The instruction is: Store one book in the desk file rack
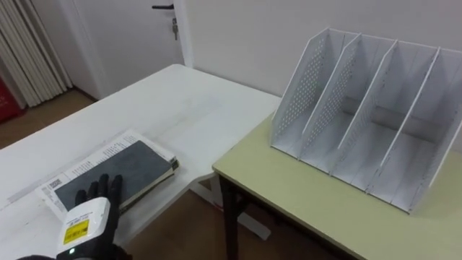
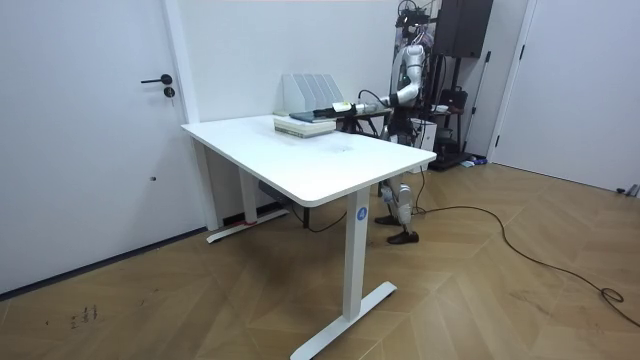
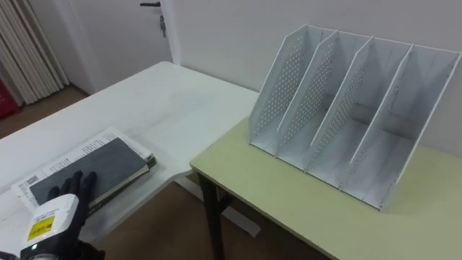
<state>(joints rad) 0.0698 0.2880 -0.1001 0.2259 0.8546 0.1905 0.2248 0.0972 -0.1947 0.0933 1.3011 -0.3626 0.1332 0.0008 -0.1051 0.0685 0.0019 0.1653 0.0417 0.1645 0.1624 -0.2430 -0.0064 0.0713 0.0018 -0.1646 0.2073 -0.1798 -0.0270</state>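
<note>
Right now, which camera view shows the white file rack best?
The right eye view: the file rack stands whole on the yellow-green desk, all its compartments open to see. The left eye view cuts its right end at the picture's edge. The room view shows it far off, partly behind the white table.

Nothing can be read. The white cover (image 1: 97,155) under the book (image 1: 133,170) carries fine print and perhaps a barcode (image 1: 52,185). The yellow label (image 1: 76,232) on the left hand (image 1: 97,198) is illegible.
</note>
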